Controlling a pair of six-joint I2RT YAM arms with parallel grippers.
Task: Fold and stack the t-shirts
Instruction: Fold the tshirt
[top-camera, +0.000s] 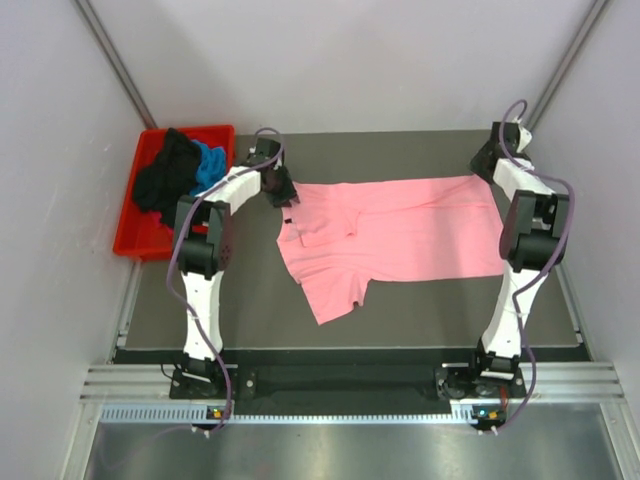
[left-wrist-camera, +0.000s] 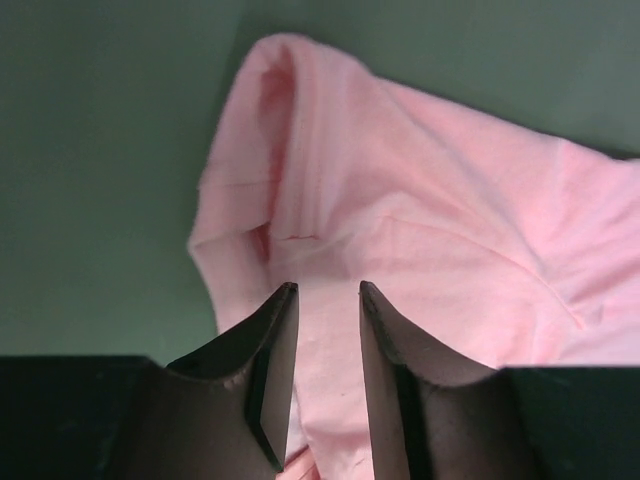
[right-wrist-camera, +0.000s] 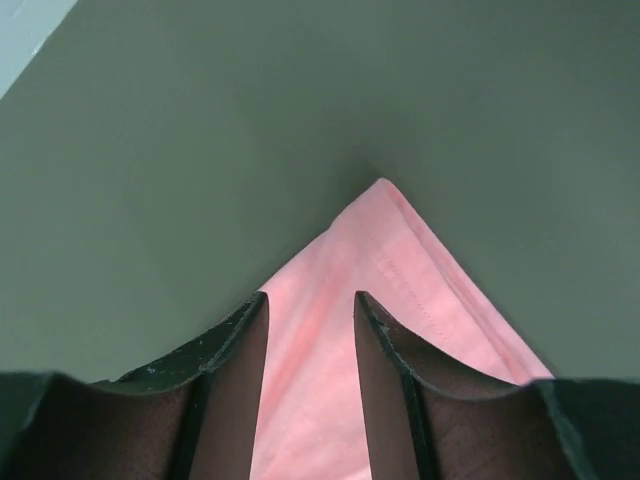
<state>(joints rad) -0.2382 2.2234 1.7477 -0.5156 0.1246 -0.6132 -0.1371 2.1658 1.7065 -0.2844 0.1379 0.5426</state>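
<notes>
We count one pink t-shirt spread flat across the middle of the dark surface, collar end to the left, hem to the right, with one sleeve pointing toward the near edge. In the red bin at the far left we make out two more: one black t-shirt heaped on top and one blue t-shirt just beside it; we cannot tell whether anything lies under them.

There are two arms. The left arm rises from its base, bends at the elbow and reaches to the shirt's far left shoulder. Its wrist view shows the jaws spread with a clear gap, hovering over the pink cloth near a folded sleeve, pinching nothing.

The right arm stands taller, elbow high, with its wrist dropped to the shirt's far right hem corner. There the jaws are also spread apart, and the pink corner lies on the surface between and beyond them, not gripped
</notes>
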